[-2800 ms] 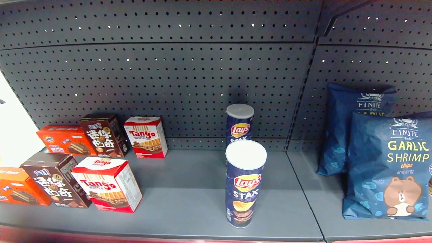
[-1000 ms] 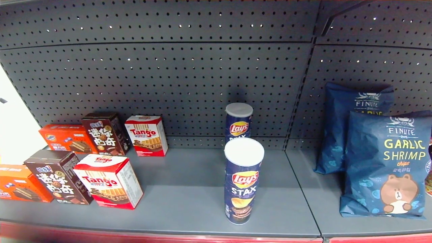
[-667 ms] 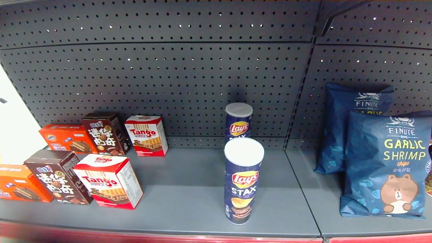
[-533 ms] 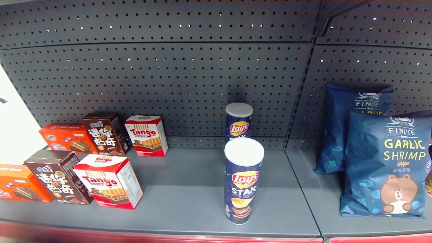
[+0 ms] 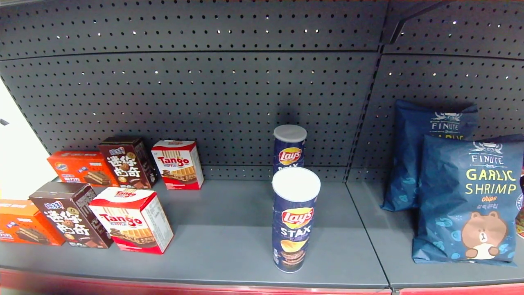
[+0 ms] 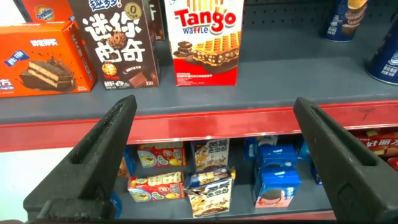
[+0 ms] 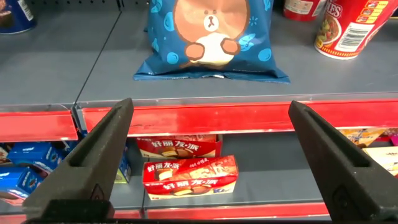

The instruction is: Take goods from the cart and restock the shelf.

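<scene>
Well, both claws are hanging empty just outside the shelf, in front of its red front edge. The left claw is gaping wide with nothing between its fingers, facing the front-left corner where the boxes are standing. The right claw is spread just as wide and bare, facing the front-right stretch.

To my eye nothing is being carried, so the step in hand is going for the next item. That is calling for a turn toward the cart, a grasp there, and a trip back to the shelf.

The goods already stocked are standing in two rows. By the left edge an orange cake box, a brown chocolate box and a wafer box are lining the front, with three like them behind, near the pegboard back. Around the middle the front chip can is standing upright close to the front edge, with the rear chip can right behind it. Toward the right edge a blue chip bag is leaning in front of a second blue bag, and a red noodle cup is standing beside it.

The bare stretch between the wafer boxes and the cans is looking like the roomiest slot. I am guessing the tall cans are the likeliest to tip at a brush. The red edge is sitting right before both claws, so any reach is needing to clear it first.
</scene>
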